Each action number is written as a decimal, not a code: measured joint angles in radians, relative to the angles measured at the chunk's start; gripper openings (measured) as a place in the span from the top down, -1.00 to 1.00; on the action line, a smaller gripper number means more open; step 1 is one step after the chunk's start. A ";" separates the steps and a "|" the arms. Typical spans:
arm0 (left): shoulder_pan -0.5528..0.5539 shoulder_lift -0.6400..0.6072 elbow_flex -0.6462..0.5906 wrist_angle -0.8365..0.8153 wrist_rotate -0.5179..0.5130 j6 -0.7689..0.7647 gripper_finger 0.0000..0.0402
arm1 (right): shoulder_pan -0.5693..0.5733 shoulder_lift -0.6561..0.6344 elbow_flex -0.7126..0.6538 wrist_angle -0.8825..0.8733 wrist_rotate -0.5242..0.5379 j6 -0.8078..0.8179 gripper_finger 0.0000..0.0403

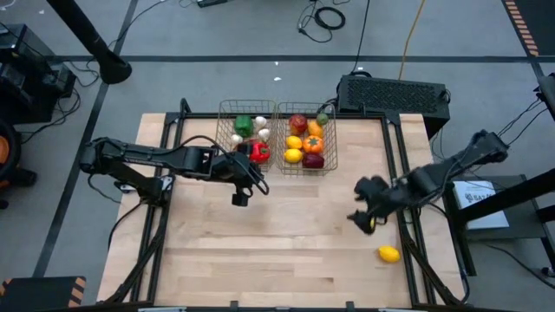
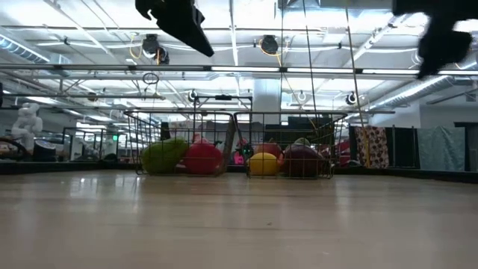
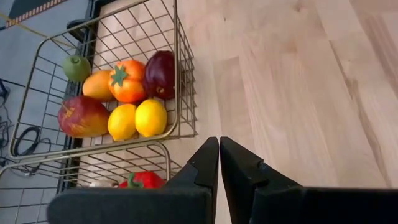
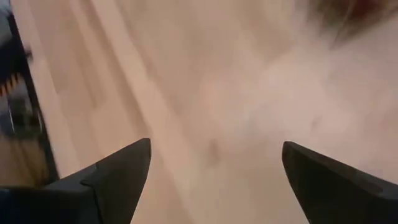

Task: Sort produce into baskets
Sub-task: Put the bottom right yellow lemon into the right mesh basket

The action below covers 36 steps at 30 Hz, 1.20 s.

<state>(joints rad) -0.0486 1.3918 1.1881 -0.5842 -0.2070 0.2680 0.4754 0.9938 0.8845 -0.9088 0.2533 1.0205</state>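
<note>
Where the table is seen from above, two baskets (image 1: 276,137) of produce (image 1: 305,143) stand at the far edge, one lemon (image 1: 388,254) lies near the right gripper (image 1: 366,212). Left wrist view: left gripper (image 3: 219,144) pressed together, empty. Right wrist view: fingers (image 4: 124,165) spread wide.

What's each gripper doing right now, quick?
Left gripper: closed, holding nothing.
Right gripper: open, holding nothing.

Grey floor (image 1: 260,35) with loose cables at twelve o'clock — bright ceiling lights (image 2: 269,45) overhead, black box (image 1: 395,94) at one.
</note>
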 joint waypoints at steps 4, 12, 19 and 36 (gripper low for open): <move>0.000 0.000 0.000 0.010 0.000 0.001 0.88 | 0.068 0.120 0.040 -0.048 -0.116 0.093 -0.75; 0.000 0.000 0.000 0.075 0.001 0.008 0.88 | 0.189 0.376 0.258 -0.291 -0.324 0.161 -0.75; 0.000 0.000 -0.001 0.054 0.001 0.008 0.88 | 0.269 0.522 0.351 -0.492 -0.496 0.311 -0.75; 0.000 0.000 -0.001 0.052 0.001 0.034 0.88 | 0.318 0.733 0.238 -0.401 -0.599 0.268 -0.89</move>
<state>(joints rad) -0.0483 1.3922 1.1870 -0.5322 -0.2055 0.3019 0.7937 1.7271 1.1229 -1.3103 -0.3460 1.2883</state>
